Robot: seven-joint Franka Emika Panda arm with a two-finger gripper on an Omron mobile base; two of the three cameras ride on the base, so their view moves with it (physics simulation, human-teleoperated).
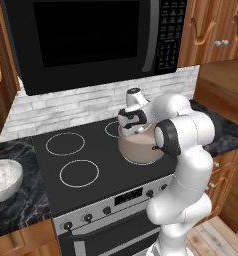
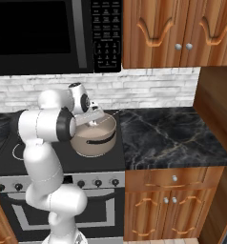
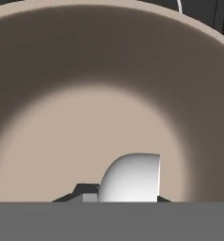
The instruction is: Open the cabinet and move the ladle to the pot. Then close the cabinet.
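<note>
claw (image 2: pixel 94 120) over pot (image 2: pixel 94 139) | ladle (image 2: pixel 106 115) gripped | cabinet (image 2: pixel 178 33) closed

The pot (image 1: pixel 141 147) sits on the stove (image 1: pixel 86 155) at centre frame, the gripper (image 1: pixel 133 125) just above its rim; the microwave (image 1: pixel 91 40) hangs above; the bowl (image 1: pixel 3 180) rests on the worktop (image 1: pixel 21 200) at lower left; the cabinet (image 2: pixel 175 31) fills the upper right; the ladle (image 3: pixel 132 179) hangs from the gripper into the pot.

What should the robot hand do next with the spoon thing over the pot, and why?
Probably open the gripper and let go. The hand view looks straight down into the pot, and the ladle bowl hangs between the fingertips just above the pot's bare floor. Dropped here, it should land inside.
</note>
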